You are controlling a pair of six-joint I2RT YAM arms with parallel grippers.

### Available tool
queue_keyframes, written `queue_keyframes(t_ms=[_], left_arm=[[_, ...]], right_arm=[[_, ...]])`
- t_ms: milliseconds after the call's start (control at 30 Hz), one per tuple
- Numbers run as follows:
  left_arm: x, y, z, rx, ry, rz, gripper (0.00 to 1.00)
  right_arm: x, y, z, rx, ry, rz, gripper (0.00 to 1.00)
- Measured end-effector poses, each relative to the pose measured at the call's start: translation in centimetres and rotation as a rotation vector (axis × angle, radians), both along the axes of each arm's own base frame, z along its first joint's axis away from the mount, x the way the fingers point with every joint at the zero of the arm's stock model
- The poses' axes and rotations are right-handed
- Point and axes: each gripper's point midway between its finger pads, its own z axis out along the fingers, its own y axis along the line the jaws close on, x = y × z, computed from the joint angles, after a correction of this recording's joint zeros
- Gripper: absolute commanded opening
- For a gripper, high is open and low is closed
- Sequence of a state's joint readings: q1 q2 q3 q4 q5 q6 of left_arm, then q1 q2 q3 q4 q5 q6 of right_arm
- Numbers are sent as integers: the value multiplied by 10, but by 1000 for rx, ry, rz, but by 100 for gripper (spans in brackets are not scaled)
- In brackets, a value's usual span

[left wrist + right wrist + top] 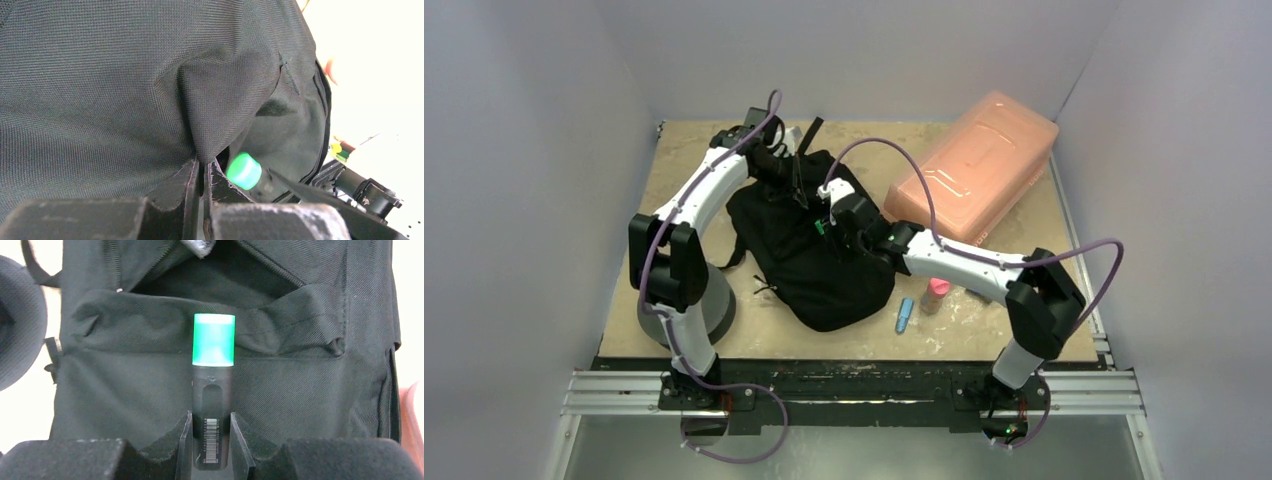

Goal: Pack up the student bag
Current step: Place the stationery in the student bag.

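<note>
The bag (824, 270) is lying flat in the middle of the table (944, 340), between the two arms and just left of a pink box (979, 165). It is showing soft black woven fabric, with a strap (812, 132) trailing off its far end and a zipper (272, 265) standing open along the top. In the right wrist view the mouth is gaping dark above a slack, creased pocket edge. The left gripper (202, 167) is pinching a raised fold of the bag's cloth, jaws closed tight on it and holding it up in a peak. The right gripper (212, 427) is clamping a black marker (212, 390) by its barrel, jaws narrow around it, with the green cap (213, 340) pointing at the open mouth. A blue item (906, 315) and a small pink-capped bottle (936, 293) are lying just right of the bag.
</note>
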State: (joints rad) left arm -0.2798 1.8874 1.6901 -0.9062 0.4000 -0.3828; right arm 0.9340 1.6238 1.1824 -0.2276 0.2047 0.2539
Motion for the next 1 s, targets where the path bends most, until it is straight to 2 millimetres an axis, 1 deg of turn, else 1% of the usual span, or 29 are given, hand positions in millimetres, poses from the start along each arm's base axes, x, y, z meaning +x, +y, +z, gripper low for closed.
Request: queue_keyframes(t_ms=[100, 167, 333, 467, 567, 667, 833, 867, 933, 967, 1000], left_arm=[[0, 0, 4, -3, -10, 0, 0], [0, 0, 7, -6, -17, 0, 0], [-3, -2, 11, -24, -29, -2, 0], [-6, -4, 13, -48, -29, 6, 0], [-5, -6, 15, -61, -36, 5, 0], [-4, -7, 17, -70, -44, 2, 0], [0, -5, 19, -80, -51, 14, 0], [1, -4, 19, -83, -49, 22, 0], [3, -2, 19, -84, -52, 30, 0], [4, -1, 20, -86, -54, 34, 0], [5, 1, 20, -88, -54, 39, 0]], right_arm=[[18, -1, -11, -20, 45, -21, 0], [31, 1, -14, -15, 71, -28, 0], [61, 12, -7, 48, 99, -57, 0], [88, 21, 2, 157, 114, -110, 0], [101, 29, 2, 250, 136, -146, 0], [116, 42, 1, 365, 139, -176, 0], [127, 62, -4, 536, 124, -192, 0], [129, 66, -6, 570, 121, -195, 3], [133, 72, -10, 622, 120, -197, 17], [133, 75, -10, 638, 120, -196, 21], [134, 79, -10, 656, 120, -187, 27]])
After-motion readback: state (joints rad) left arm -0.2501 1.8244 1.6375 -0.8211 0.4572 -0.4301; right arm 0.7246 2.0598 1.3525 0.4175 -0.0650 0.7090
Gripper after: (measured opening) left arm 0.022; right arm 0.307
